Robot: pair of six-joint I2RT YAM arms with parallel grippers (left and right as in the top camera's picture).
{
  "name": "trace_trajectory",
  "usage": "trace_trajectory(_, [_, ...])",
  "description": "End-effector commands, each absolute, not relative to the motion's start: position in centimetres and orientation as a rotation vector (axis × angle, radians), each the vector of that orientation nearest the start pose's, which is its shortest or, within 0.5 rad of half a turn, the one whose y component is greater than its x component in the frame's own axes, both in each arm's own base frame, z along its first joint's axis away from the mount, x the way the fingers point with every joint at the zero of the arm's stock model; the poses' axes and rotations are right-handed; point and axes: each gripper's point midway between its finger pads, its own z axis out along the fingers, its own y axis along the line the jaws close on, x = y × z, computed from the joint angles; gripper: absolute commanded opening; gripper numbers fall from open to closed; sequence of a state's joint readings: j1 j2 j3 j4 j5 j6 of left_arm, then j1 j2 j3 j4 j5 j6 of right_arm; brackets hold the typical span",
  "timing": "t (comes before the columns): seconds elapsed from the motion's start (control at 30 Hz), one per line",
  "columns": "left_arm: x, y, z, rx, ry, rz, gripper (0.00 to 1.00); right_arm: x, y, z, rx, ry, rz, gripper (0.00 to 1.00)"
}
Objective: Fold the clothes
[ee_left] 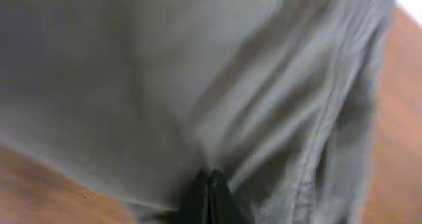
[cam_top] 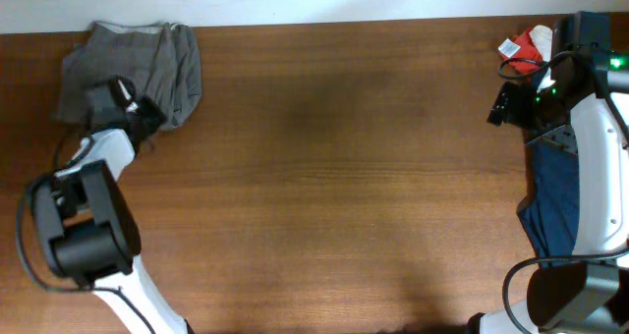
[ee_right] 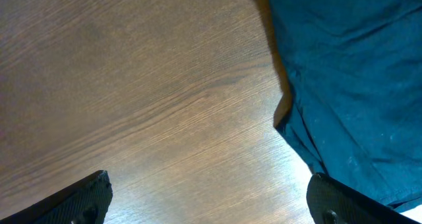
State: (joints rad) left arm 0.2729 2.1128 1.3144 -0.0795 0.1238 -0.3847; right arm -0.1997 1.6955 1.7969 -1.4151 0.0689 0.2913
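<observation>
The grey garment [cam_top: 147, 64] lies bunched at the table's far left corner. It fills the left wrist view [ee_left: 165, 85], with a seam running down its right side. My left gripper [cam_top: 133, 106] sits on the garment's near edge; its two fingers [ee_left: 208, 194] are pressed together with the grey cloth right against the tips. I cannot tell whether cloth is pinched between them. My right gripper [cam_top: 503, 106] hovers over bare wood at the far right, open and empty; its fingers are spread wide in the right wrist view [ee_right: 211, 201].
A dark navy-blue cloth [cam_top: 552, 201] lies along the right edge under the right arm; it also shows in the right wrist view [ee_right: 349, 85]. A small red and cream bundle [cam_top: 531, 44] sits at the far right corner. The wooden table [cam_top: 334, 177] spans between the arms.
</observation>
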Motion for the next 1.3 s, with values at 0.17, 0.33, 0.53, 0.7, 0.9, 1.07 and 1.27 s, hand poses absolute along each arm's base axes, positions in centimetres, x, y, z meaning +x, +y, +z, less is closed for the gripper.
trace_trajectory(0.17, [51.8,10.1,1.1,-0.676,2.356,-0.262,0.01,34.2,-8.3,22.2,0.722,2.794,-0.086,0.98])
trace_trajectory(0.33, [53.3,11.0,8.9,-0.618,2.184,-0.244,0.01,34.2,-8.3,22.2,0.722,2.794,-0.086,0.98])
trace_trajectory(0.53, [52.2,17.0,12.0,-0.746,2.057,0.113,0.02,34.2,-8.3,22.2,0.722,2.794,-0.086,0.98])
trace_trajectory(0.7, [51.2,19.9,8.6,-0.777,2.109,0.195,0.01,34.2,-8.3,22.2,0.722,2.794,-0.086,0.98])
trace_trajectory(0.9, [50.6,22.3,3.3,-0.733,2.195,0.251,0.09,34.2,-8.3,22.2,0.722,2.794,-0.086,0.98])
trace_trajectory(1.07, [49.8,22.7,1.0,-0.704,2.261,0.279,0.27,34.2,-8.3,22.2,0.722,2.794,-0.086,0.98])
trace_trajectory(1.27, [49.1,22.2,1.3,-0.709,2.298,0.275,0.38,34.2,-8.3,22.2,0.722,2.794,-0.086,0.98])
